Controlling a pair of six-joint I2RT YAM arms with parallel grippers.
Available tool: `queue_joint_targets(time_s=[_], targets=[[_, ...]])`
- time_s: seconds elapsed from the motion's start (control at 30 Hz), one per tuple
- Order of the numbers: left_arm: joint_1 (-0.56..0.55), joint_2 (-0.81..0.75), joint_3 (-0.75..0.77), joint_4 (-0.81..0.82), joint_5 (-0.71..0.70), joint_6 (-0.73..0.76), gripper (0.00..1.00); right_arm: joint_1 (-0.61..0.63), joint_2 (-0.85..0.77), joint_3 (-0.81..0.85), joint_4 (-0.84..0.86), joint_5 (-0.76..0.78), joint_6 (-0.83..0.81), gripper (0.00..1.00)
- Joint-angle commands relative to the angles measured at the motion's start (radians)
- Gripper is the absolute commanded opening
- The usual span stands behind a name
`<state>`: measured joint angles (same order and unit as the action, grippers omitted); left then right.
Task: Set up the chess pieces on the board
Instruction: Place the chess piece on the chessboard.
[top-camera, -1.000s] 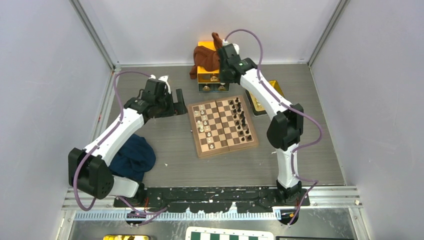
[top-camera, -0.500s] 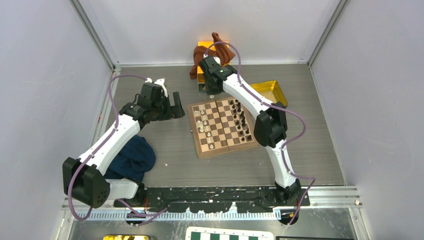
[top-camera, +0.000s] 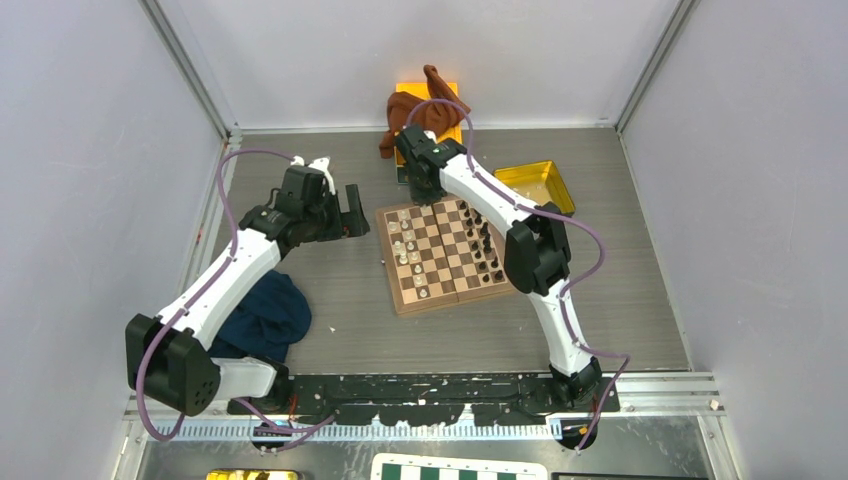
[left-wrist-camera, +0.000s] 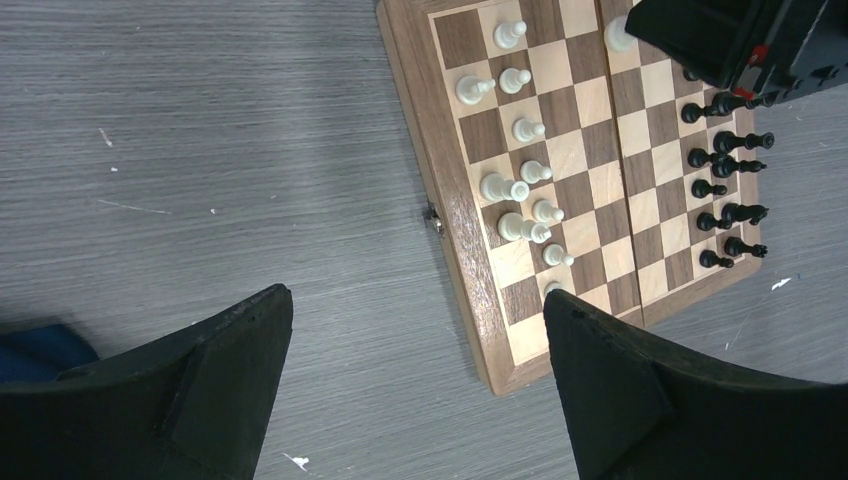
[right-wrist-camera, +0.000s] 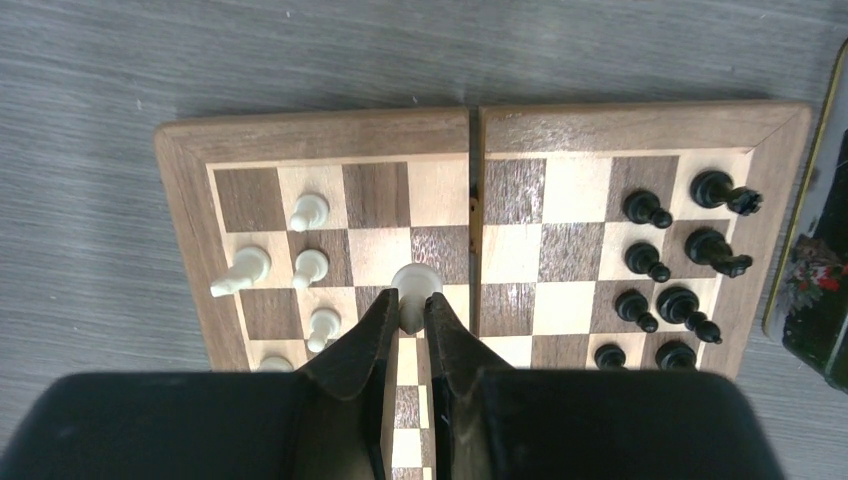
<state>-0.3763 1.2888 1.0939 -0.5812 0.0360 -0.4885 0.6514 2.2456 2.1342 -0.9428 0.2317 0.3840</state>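
Note:
The wooden board (top-camera: 455, 300) lies in the middle of the table. Cream-white chess pieces (top-camera: 402, 245) stand along its left side, dark ones (top-camera: 482, 235) along its right. My right gripper (right-wrist-camera: 410, 298) hangs over the board's far end (right-wrist-camera: 330, 135), shut on a cream-white piece (right-wrist-camera: 414, 283) that shows between its fingertips. In the top view this gripper (top-camera: 424, 188) is above the board's far edge, near its middle. My left gripper (left-wrist-camera: 415, 300) is wide open and holds nothing. It hovers over bare table left of the board's edge (left-wrist-camera: 470, 260). From above, the left gripper (top-camera: 352, 210) sits beside the board's far left.
A yellow tray (top-camera: 535, 182) sits at the back right. A brown cloth (top-camera: 415, 115) drapes an orange box (top-camera: 430, 93) behind the board. A dark blue cloth (top-camera: 265, 315) lies by the left arm. A green-and-white checkered board (top-camera: 455, 470) sits below the bases.
My right arm has come forward and down from the orange box at the back to the board's far edge. The left arm has barely moved, still open.

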Motion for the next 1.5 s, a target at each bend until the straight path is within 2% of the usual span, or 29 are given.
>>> queue_joint_targets(time_s=[0.0, 0.2, 0.43, 0.87, 1.0, 1.27, 1.47], targets=[[0.006, 0.001, 0.0, 0.038, -0.001, 0.016, 0.96, 0.013, -0.009, -0.034, 0.023, -0.026, 0.007, 0.01], [0.007, 0.007, -0.001, 0.04, 0.001, 0.016, 0.96, 0.016, -0.02, -0.098, 0.09, -0.049, 0.01, 0.01], [0.007, 0.014, 0.001, 0.04, 0.004, 0.018, 0.96, 0.017, 0.004, -0.097, 0.093, -0.051, 0.005, 0.02], [0.007, 0.026, 0.001, 0.045, 0.008, 0.021, 0.96, 0.019, 0.024, -0.119, 0.119, -0.054, 0.003, 0.08], [0.007, 0.03, 0.001, 0.045, 0.009, 0.024, 0.96, 0.02, 0.029, -0.121, 0.12, -0.058, 0.002, 0.13], [0.007, 0.03, 0.008, 0.044, 0.01, 0.027, 0.96, 0.024, 0.015, -0.119, 0.119, -0.053, -0.006, 0.31], [0.007, 0.027, 0.016, 0.04, 0.005, 0.028, 0.97, 0.024, 0.005, -0.108, 0.113, -0.044, -0.018, 0.37]])
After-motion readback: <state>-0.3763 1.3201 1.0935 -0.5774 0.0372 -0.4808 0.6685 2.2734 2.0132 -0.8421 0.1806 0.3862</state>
